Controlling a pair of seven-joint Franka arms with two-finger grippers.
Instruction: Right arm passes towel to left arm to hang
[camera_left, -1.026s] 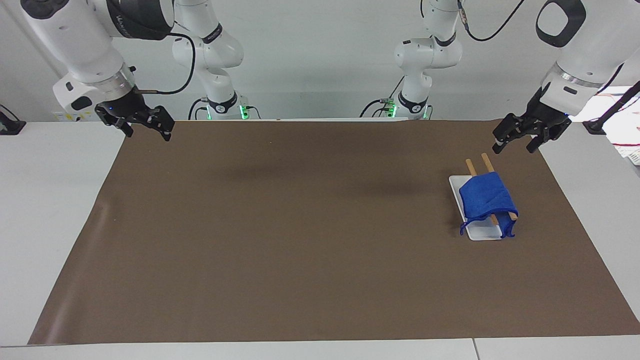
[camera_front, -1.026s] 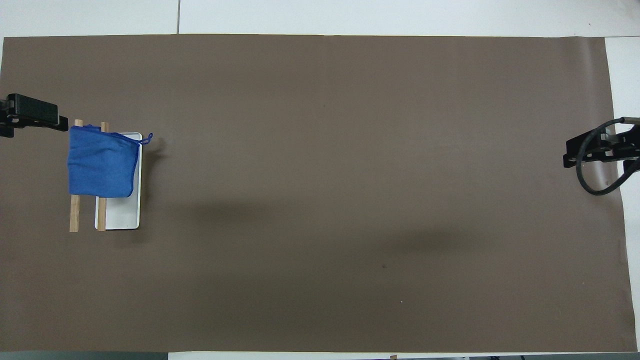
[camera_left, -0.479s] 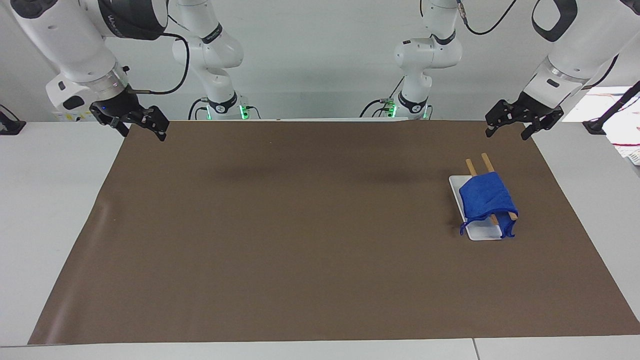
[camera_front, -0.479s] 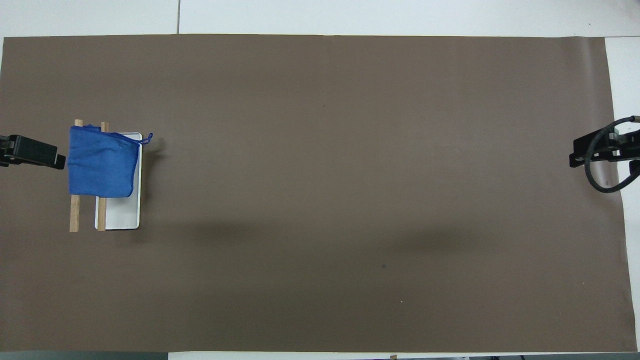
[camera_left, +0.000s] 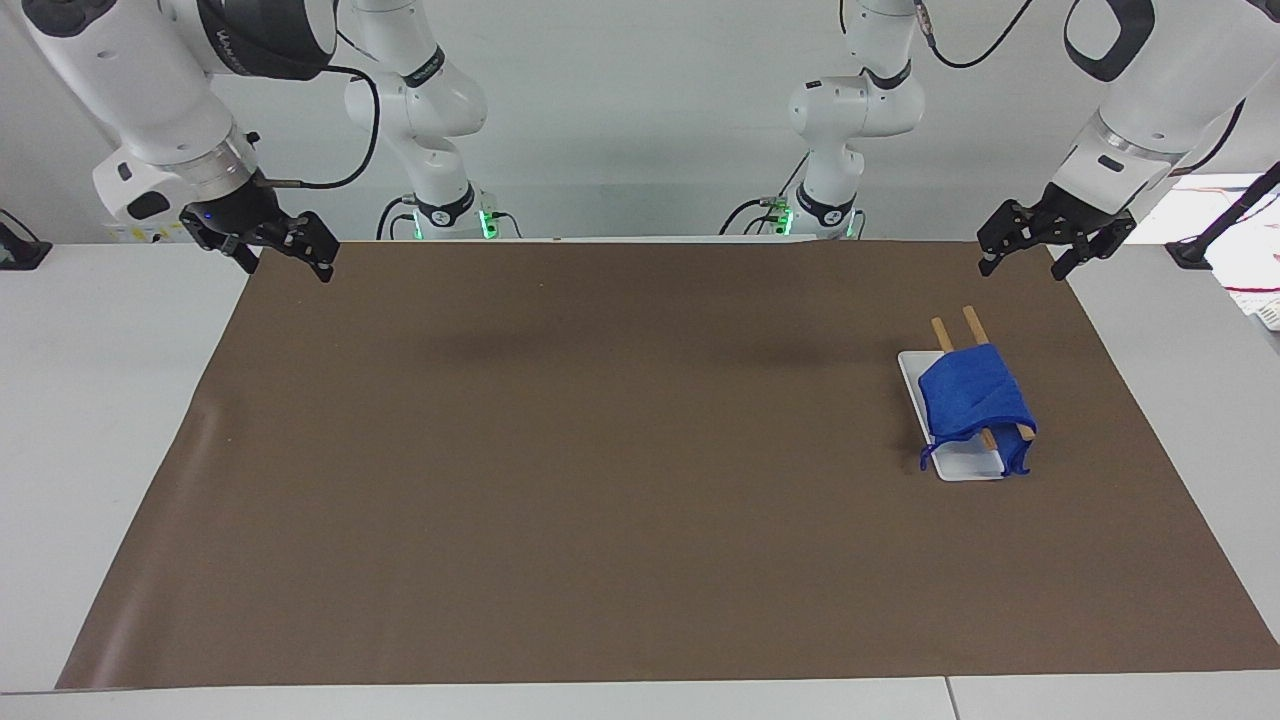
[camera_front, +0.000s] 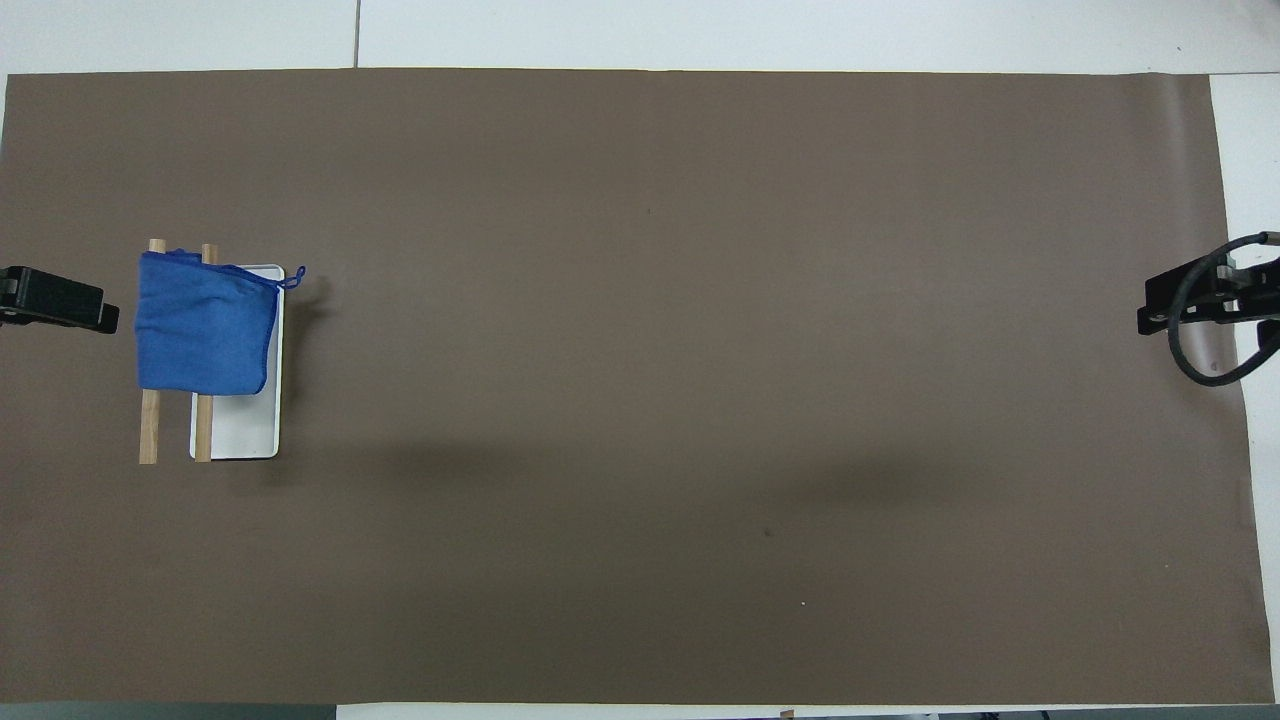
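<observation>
I see my right gripper (camera_left: 283, 255) at the facing view's upper left, over the brown mat's (camera_left: 600, 450) corner, fingers spread, holding nothing. The mat's wide middle lies bare. At centre right, the towel (camera_left: 973, 398) drapes over two wooden rails (camera_left: 974, 323) above a white tray (camera_left: 960, 462). Upper right, my left gripper (camera_left: 1030, 257) hangs open and empty.

Both arms are raised at their own ends of the bench, the left gripper (camera_left: 1027, 256) with fingers apart and empty, the right gripper (camera_left: 285, 262) also spread and empty.
</observation>
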